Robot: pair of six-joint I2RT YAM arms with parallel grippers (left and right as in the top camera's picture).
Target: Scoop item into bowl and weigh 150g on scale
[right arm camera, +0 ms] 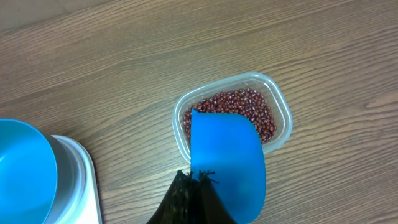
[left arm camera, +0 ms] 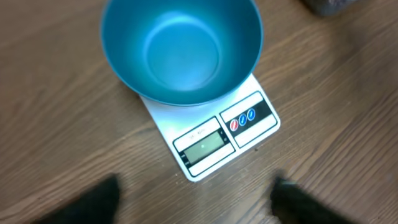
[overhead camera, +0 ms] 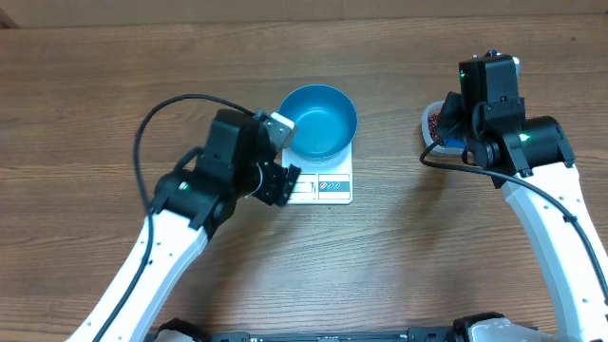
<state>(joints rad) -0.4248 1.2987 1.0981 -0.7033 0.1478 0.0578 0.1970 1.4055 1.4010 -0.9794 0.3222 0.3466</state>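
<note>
The blue bowl stands empty on the white scale, whose display faces my left gripper. That left gripper hovers at the display end of the scale, its fingers wide apart with nothing between them. The item, red-brown beans, fills a clear tub to the right of the scale. My right gripper is shut on a small blue scoop, which hangs over the tub's near edge and hides part of the beans.
Wooden tabletop all round. The right arm covers most of the tub from above. A black cable loops off the left arm. In the right wrist view the bowl and scale lie at the lower left.
</note>
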